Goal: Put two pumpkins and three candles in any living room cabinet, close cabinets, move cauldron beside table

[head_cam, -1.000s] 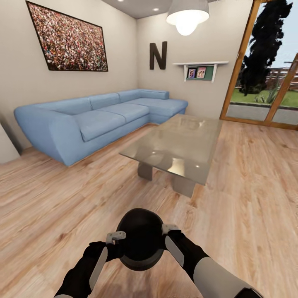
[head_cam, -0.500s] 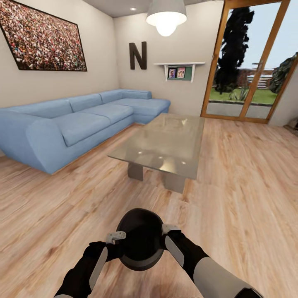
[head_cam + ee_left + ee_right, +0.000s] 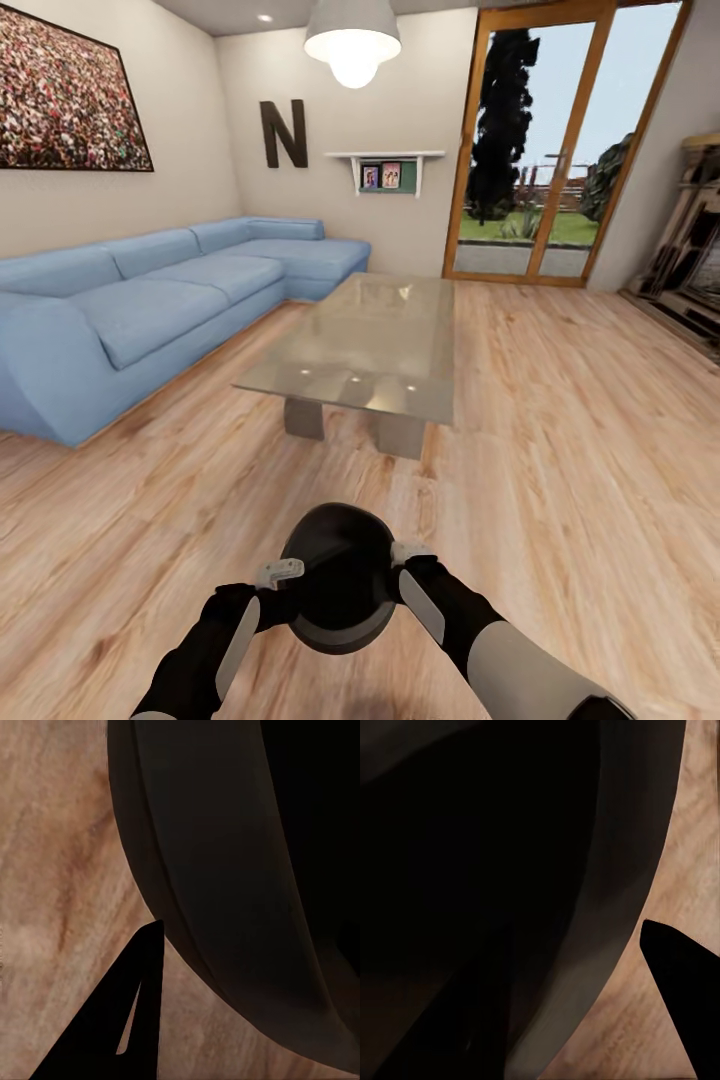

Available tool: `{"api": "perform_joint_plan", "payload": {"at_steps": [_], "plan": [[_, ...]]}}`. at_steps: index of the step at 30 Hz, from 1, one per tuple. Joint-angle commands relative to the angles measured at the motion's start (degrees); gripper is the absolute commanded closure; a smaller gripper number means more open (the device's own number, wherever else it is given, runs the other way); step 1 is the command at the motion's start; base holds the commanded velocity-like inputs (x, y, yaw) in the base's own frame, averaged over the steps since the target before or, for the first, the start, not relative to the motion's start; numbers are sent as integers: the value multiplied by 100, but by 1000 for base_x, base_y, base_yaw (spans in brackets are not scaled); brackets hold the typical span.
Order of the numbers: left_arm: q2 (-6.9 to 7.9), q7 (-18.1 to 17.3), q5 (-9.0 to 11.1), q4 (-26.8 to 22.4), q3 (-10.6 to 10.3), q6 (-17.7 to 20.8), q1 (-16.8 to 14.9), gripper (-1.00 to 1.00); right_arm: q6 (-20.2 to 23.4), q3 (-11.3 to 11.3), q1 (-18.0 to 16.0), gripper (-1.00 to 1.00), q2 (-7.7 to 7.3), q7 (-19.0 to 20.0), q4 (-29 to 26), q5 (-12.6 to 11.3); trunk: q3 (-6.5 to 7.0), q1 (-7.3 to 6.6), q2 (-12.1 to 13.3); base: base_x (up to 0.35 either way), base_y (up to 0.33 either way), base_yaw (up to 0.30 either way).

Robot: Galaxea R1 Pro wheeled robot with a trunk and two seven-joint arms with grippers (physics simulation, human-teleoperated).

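The matte black cauldron [image 3: 340, 585] hangs low in front of me over the wooden floor, carried between both arms. My left gripper [image 3: 284, 578] is shut on its left rim and my right gripper [image 3: 405, 558] on its right rim. In the left wrist view the cauldron wall [image 3: 225, 870] curves past one dark finger [image 3: 127, 1020] outside it. The right wrist view has the cauldron wall [image 3: 510, 870] beside a finger [image 3: 682, 990]. The glass-topped coffee table [image 3: 370, 340] stands a stretch ahead of the cauldron, apart from it. Pumpkins, candles and cabinet are out of view.
A long blue corner sofa [image 3: 130, 310] lines the left wall. Glass doors [image 3: 530, 150] in a wooden frame stand at the back right, and a pale stone unit [image 3: 695, 250] at the far right edge. Open wooden floor lies right of the table.
The camera has swung to the right, so sofa, table and doors sit further left in the picture and the stone unit has come in. Cauldron and grippers keep the same hold.
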Motion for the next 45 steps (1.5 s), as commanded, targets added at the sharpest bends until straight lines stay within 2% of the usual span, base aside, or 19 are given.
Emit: {"api": "perform_joint_plan", "payload": {"at_steps": [1,10,28,38,45], "plan": [[15,-28,204,4,23,-6,2,100,-218,20,-7,100,0,17,-15,-31,1,-1,-1,0,221,-280],[15,-27,204,4,23,-6,2,100,-221,24,-7,100,0,17,-15,-36,1,-1,-1,67,221,-280],[15,-27,204,4,23,-6,1,100,-222,25,-7,100,0,17,-15,-21,1,-1,-1,199,189,-277],[15,-27,204,4,23,-6,2,100,-222,26,-7,100,0,17,-15,-11,1,-1,-1,113,56,-50],[15,-27,204,4,23,-6,1,100,-222,26,-7,100,0,17,-15,-11,1,-1,-1,210,91,-193]]}}
